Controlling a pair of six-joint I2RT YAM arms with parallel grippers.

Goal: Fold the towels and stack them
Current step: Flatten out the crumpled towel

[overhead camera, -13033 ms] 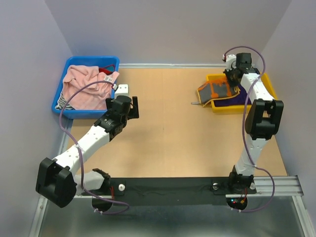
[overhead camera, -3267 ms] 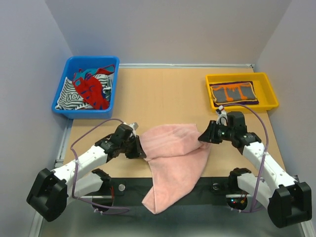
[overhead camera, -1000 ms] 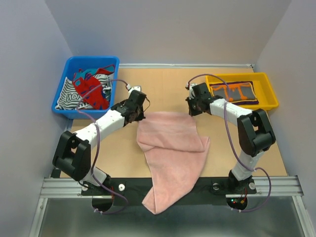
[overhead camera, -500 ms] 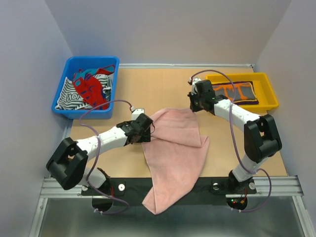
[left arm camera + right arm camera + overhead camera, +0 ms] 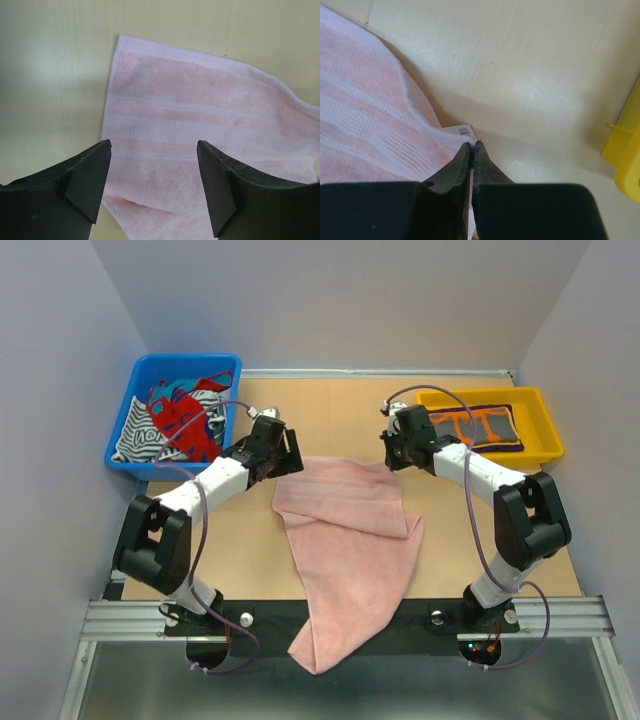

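pink towel half folded, left jaws apart, right jaws together

table [image 5: 340, 420] takes up most of my overhead view, tan and flat under both arms. the pale pink towel [image 5: 345, 540] is the biggest thing on it: its far part lies doubled over between the two grippers, and its near end trails past the table's near edge over the black rail. the left gripper [image 5: 283, 455] hangs over the towel's far left corner with its fingers wide apart and nothing between them; on the left wrist camera the corner and its woven bands sit straight beneath the gap. the right gripper [image 5: 393, 452] is at the towel's far right corner with its fingers pressed together. i cannot tell whether any cloth is nipped between them. out past the left gripper's outer side sits a blue bin [image 5: 135, 455] holding striped and red cloths [image 5: 180, 425]. beyond the right gripper's outer side is a yellow tray [image 5: 545, 445] with the folded grey-and-orange towel [image 5: 475, 427] lying flat in it. on the right wrist camera a small white label [image 5: 462, 131] shows at the towel's edge, just beside the closed fingertips.
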